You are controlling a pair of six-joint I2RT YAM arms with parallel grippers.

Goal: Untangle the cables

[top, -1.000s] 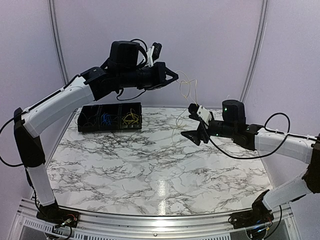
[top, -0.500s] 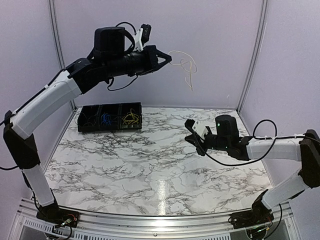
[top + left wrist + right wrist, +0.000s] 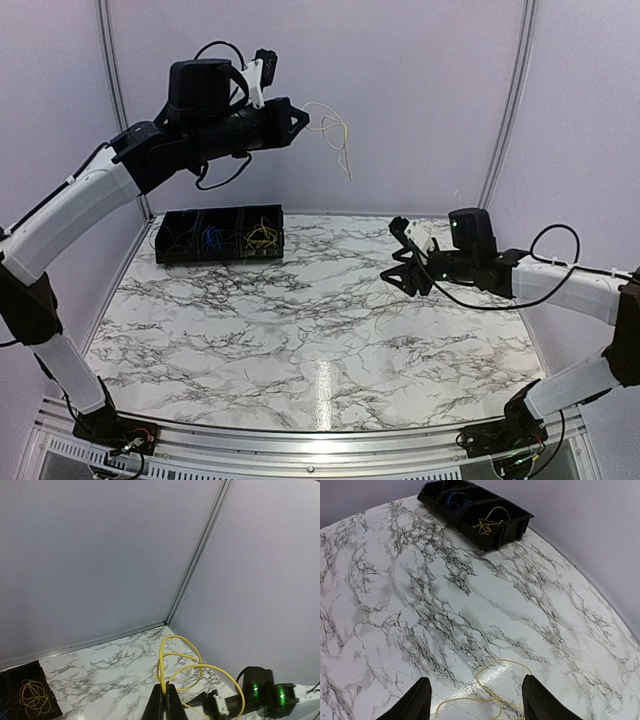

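Note:
My left gripper (image 3: pixel 303 117) is raised high over the back of the table and is shut on a yellow cable (image 3: pixel 338 135). The cable hangs free from it in loose loops. In the left wrist view the closed fingertips (image 3: pixel 164 692) pinch this yellow cable (image 3: pixel 192 662). My right gripper (image 3: pixel 402 264) is open and low over the right side of the table. In the right wrist view its two fingers stand wide apart (image 3: pixel 477 694) above a pale yellowish cable (image 3: pixel 490 693) that lies loose on the marble, touched by neither finger.
A black compartment tray (image 3: pixel 215 256) stands at the back left with black, blue (image 3: pixel 211 238) and yellow wires (image 3: pixel 262 236) in it. It also shows in the right wrist view (image 3: pixel 505 532) and the left wrist view (image 3: pixel 22 668). Walls close the back and sides.
My left gripper has risen and swung left, carrying the yellow cable up and away from the right gripper. My right gripper has dropped lower and shifted slightly right.

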